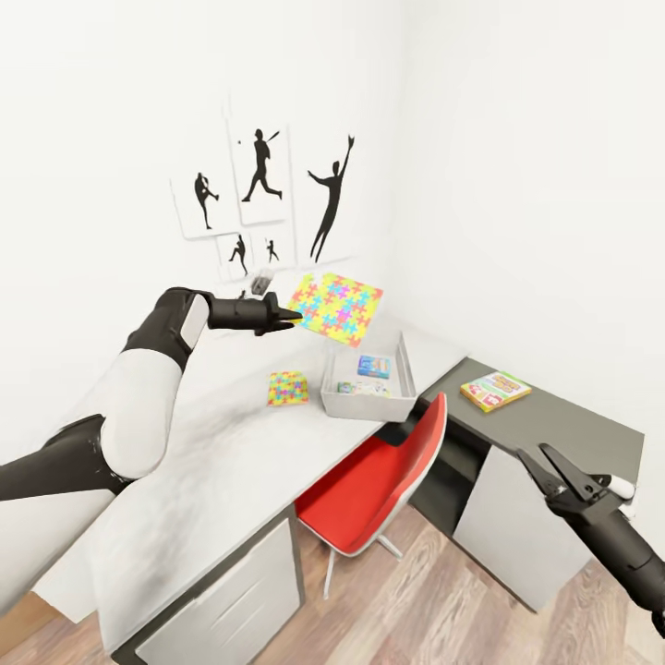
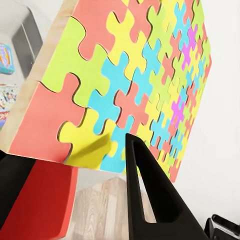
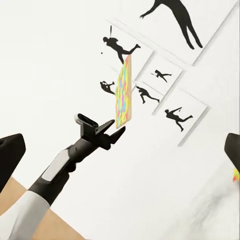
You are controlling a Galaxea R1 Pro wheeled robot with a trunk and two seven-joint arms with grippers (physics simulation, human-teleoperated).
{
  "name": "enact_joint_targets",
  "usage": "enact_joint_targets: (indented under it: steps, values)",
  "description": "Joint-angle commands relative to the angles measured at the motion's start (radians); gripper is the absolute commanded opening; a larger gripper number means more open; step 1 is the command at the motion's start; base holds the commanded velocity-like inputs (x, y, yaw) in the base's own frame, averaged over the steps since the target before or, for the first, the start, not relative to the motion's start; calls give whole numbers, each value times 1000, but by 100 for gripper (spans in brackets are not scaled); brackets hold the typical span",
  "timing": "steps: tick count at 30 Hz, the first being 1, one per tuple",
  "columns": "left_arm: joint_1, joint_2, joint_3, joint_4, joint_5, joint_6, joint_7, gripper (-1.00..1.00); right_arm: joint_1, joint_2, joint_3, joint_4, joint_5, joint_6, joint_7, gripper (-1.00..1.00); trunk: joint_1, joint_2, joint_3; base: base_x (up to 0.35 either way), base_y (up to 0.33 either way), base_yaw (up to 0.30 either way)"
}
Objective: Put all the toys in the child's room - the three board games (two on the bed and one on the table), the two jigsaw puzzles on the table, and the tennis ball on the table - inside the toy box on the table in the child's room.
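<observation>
One jigsaw puzzle (image 1: 335,308) hangs above the toy box (image 1: 370,380), our left gripper (image 1: 289,317) pinching its edge. We see the second puzzle (image 1: 288,388) just beside the box; our right gripper (image 1: 545,459) gapes.

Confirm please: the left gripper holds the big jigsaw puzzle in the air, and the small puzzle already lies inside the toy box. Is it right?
Not quite. The left gripper does hold the big jigsaw puzzle aloft, but the head view shows the small puzzle lying on the table beside the toy box, not inside.
</observation>
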Motion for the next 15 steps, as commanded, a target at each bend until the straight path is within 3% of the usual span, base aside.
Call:
enact_joint_targets:
  steps: [1, 9, 15]
  values:
    - [-1, -1, 8, -1, -9, 6, -4, -100, -1, 2, 3, 0, 1, 5, -1, 100, 1, -2, -2, 0, -19, -274]
    - [-1, 9, 9, -2, -8, 5, 0, -100, -1, 9, 11, -1, 30, 1, 0, 100, 1, -2, 3, 0, -5, -266]
    - [-1, 9, 8, -4, -8, 5, 0, -100, -1, 9, 35, -2, 33, 0, -23, 100, 1, -2, 4, 0, 0, -67]
